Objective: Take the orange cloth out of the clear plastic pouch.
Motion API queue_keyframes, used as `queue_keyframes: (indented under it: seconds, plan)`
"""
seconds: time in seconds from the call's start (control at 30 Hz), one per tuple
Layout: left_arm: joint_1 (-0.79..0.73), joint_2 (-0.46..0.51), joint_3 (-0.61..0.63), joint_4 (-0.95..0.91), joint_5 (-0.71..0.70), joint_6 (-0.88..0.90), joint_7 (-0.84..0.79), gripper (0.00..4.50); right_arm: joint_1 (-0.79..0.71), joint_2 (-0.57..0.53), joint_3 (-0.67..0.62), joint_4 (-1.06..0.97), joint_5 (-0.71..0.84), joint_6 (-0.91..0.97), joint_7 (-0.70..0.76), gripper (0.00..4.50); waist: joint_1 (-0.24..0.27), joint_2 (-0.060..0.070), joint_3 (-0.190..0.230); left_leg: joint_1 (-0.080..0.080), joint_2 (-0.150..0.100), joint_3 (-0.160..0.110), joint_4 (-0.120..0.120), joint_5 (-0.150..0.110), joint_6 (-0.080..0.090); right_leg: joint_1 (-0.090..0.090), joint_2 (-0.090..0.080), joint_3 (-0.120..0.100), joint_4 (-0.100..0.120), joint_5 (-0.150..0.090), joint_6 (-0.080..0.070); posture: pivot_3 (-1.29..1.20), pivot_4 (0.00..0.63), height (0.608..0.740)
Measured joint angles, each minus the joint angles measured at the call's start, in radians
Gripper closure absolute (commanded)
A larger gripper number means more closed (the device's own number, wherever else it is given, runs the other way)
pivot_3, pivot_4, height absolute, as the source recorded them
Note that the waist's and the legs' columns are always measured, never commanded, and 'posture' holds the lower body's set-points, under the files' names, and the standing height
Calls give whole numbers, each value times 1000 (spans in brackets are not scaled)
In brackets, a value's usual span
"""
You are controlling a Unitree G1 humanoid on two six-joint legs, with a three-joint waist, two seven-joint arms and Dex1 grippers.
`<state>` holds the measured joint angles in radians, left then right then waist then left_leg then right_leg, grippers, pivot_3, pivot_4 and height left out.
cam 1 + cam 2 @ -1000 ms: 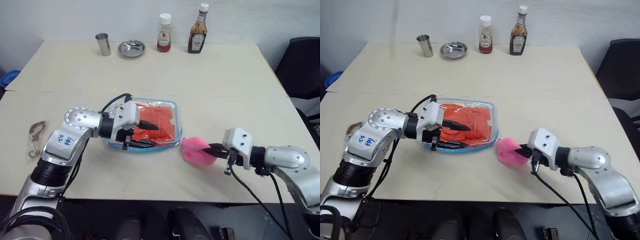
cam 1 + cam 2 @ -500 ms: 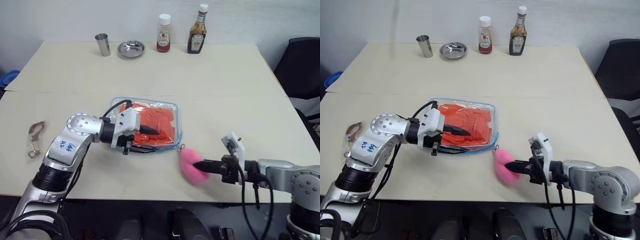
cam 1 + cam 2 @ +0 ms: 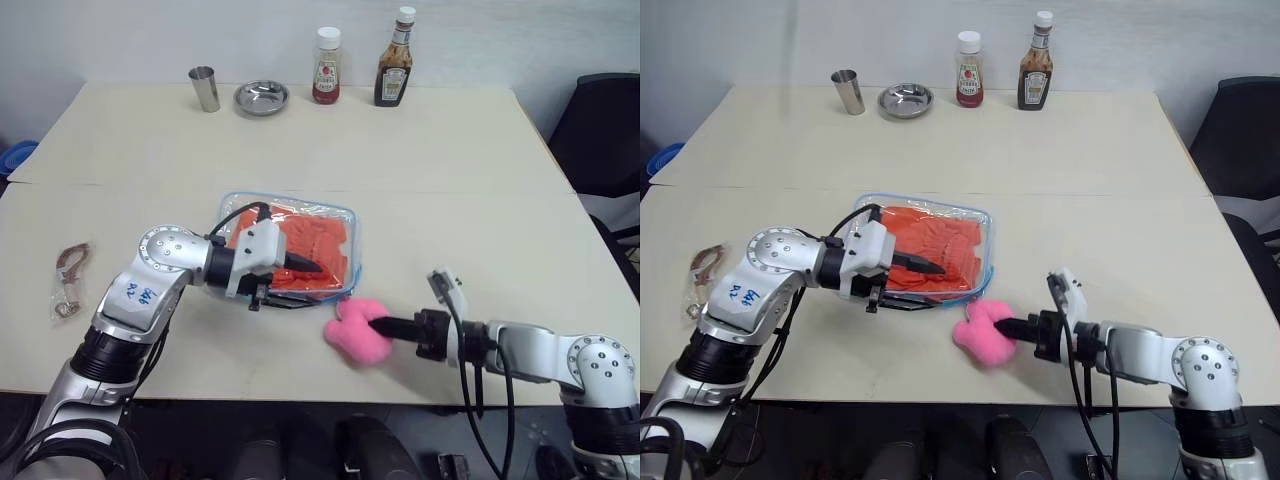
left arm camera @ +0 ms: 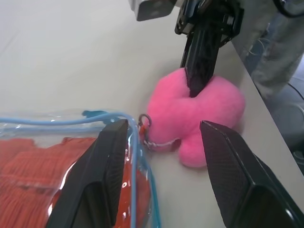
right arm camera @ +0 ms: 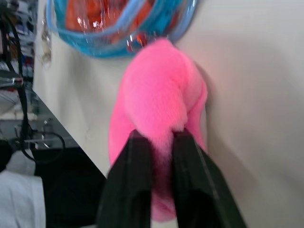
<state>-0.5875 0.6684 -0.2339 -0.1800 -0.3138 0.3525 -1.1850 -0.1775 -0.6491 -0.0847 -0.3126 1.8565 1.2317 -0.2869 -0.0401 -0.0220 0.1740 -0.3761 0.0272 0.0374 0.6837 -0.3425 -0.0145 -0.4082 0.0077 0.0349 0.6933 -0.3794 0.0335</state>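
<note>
You can see that the bright orange, wrinkled fabric cloth (image 3: 315, 250) is completely inside the flat clear plastic pouch with light blue edging (image 3: 345, 214), which lies on the pale wooden table (image 3: 420, 160) in front of the robot, so the main part of the task is not done yet. The left gripper (image 3: 300, 280) is at the near edge of the pouch with its two black fingers (image 4: 107, 175) standing apart; in the left wrist view one finger is over the blue edge of the pouch and the other is over the bare table, and they do not close on anything. The right gripper (image 3: 1002, 328) holds the fluffy pink plush ball (image 3: 983, 334) between narrow fingers, which press into the fur. This ball rests on the table just beside the near right corner of the pouch, and a small metal ring with a short chain (image 4: 145, 124) seems to join it to the pouch, probably at the zipper pull. I judge that you are in the opening step: the plush ball is the handle for the zipper. I cannot tell whether the zipper is open already. What is left for you is to open the pouch fully, to reach in, to take the cloth, and to pull it out onto the table.
</note>
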Motion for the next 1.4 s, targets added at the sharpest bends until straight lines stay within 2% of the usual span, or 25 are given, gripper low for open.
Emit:
queue_keyframes:
  seconds: [0.2, 0.37, 0.6, 0.77, 0.83, 0.93, 1.07, 1.17, 1.27, 1.4]
  plan:
    - [-13, -77, -85, 27, 51, -59, -11, 1946, 10, -73, 23, -64, -61, -48, 58, 1130, 5, 0, 0, 0, 0, 0, 0, 0, 0, 0, 0, 0, 0, 0, 0, 0, 150, 740]
    - [-58, -122, -126, 49, 66, -102, -47, 1946, -3, -221, -3, -161, -134, -54, 114, 1130, 12, 0, 0, -1, 0, 0, 0, 0, 0, 0, 0, 0, -2, 0, 0, 0, 150, 740]
    - [-100, -151, -187, 139, 96, -215, -156, 1946, 32, -457, -97, -342, -362, -56, 319, 1130, 13, 0, 0, -1, 0, 0, 0, 0, 0, 0, 1, 0, -3, 0, 0, 0, 150, 740]
    - [-172, -190, -224, 253, 161, -353, -211, 1946, 92, -627, -223, -468, -620, -170, 683, 1130, 18, 1, 0, -1, -1, 0, -1, 0, 0, 1, 1, 0, -4, 0, 0, 0, 150, 740]
    - [-184, -208, -240, 300, 186, -403, -224, 1946, 102, -633, -270, -460, -693, -233, 804, 1130, 16, 0, 0, 0, -1, 0, 0, 0, 0, 1, 1, 0, -4, 0, 0, 0, 150, 740]
    - [-184, -224, -263, 320, 205, -444, -248, 1946, 76, -632, -271, -412, -766, -292, 887, 1130, 14, 0, 0, 0, -1, 0, 0, 0, 0, 1, 1, 1, -3, 0, 0, 0, 150, 740]
    - [-182, -224, -281, 327, 222, -479, -272, 1946, -15, -632, -155, -336, -952, -407, 964, 1130, 12, 1, 0, 0, -1, 0, 0, 0, 1, 1, 1, 1, -2, 0, 0, 0, 150, 740]
    - [-178, -224, -292, 348, 243, -506, -274, 1946, -101, -618, -9, -287, -1121, -514, 1009, 1130, 12, 1, 0, 1, -1, 0, 0, 0, 1, 1, 1, 1, -2, 0, 0, 0, 150, 740]
    - [-169, -218, -292, 354, 246, -539, -275, 2525, -193, -566, 160, -205, -1330, -659, 1069, 1094, 12, 1, 0, 1, -1, 0, 0, 0, 1, 0, 0, 1, -2, 0, 0, 0, 150, 740]
    - [-145, -187, -281, 349, 240, -559, -285, 3758, -323, -444, 344, -40, -1597, -880, 1129, 1094, 9, 1, 1, 1, -1, 1, 0, 0, 0, -1, 0, 2, 0, 0, 0, 0, 150, 740]
